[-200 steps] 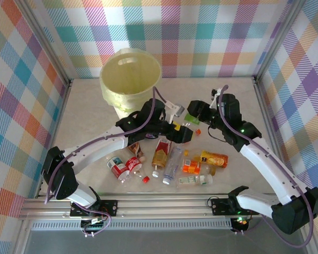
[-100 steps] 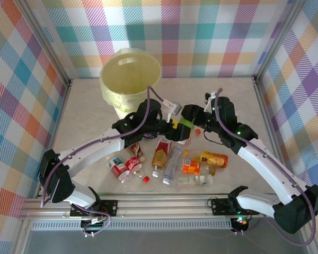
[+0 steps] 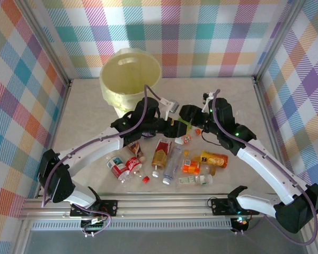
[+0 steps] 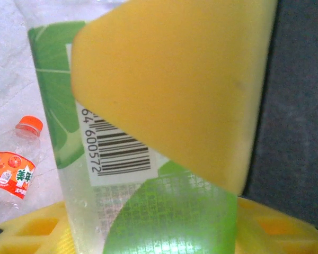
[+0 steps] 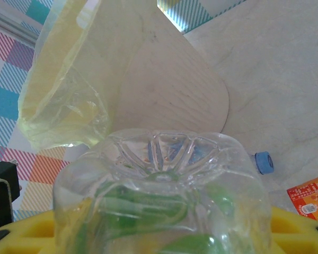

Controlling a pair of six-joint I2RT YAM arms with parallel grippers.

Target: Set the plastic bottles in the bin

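While left gripper (image 4: pixel 159 206) and right gripper (image 5: pixel 159 230) both clamp one green bottle (image 4: pixel 122 159) near bin (image 3: pixel 112 95) | step: looks like a handoff | next, my guess: right lets go, left swings over rim, drops it | other bottles (image 3: pixel 160 153) lie on table (image 3: pixel 85 121)

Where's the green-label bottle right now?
The green-label bottle is mid-table in the top view, between the left gripper and right gripper, right of the bin, beyond the loose bottles.

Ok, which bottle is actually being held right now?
The green-labelled bottle, clamped between yellow pads in both wrist views; every other bottle lies loose on the table.
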